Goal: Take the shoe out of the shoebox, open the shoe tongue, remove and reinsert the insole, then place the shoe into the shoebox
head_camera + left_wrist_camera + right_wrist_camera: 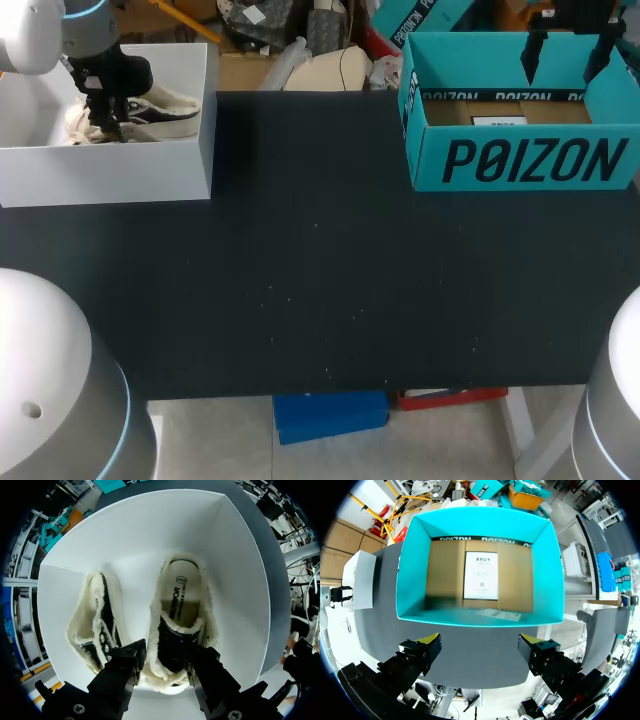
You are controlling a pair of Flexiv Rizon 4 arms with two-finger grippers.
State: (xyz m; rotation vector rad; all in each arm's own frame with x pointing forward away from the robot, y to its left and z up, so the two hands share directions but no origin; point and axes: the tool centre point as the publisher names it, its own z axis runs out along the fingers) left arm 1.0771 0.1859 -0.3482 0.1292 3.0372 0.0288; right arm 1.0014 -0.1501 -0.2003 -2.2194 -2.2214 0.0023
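Two cream fleece-lined shoes with black uppers lie side by side in the white box (150,535) at the table's far left (110,175). My left gripper (165,667) reaches down into the box. Its black fingers press both sides of the front of one shoe (182,610), whose insole shows, so it is shut on that shoe. The other shoe (95,625) lies beside the gripper. In the head view the left gripper (105,120) covers part of the shoes (165,112). My right gripper (480,642) hangs open above the teal shoebox (480,530), holding nothing.
The teal shoebox (520,160) stands at the far right of the black table (320,280). Inside it I see only a cardboard floor with a white label (481,575). My right gripper (568,50) hangs over its near side.
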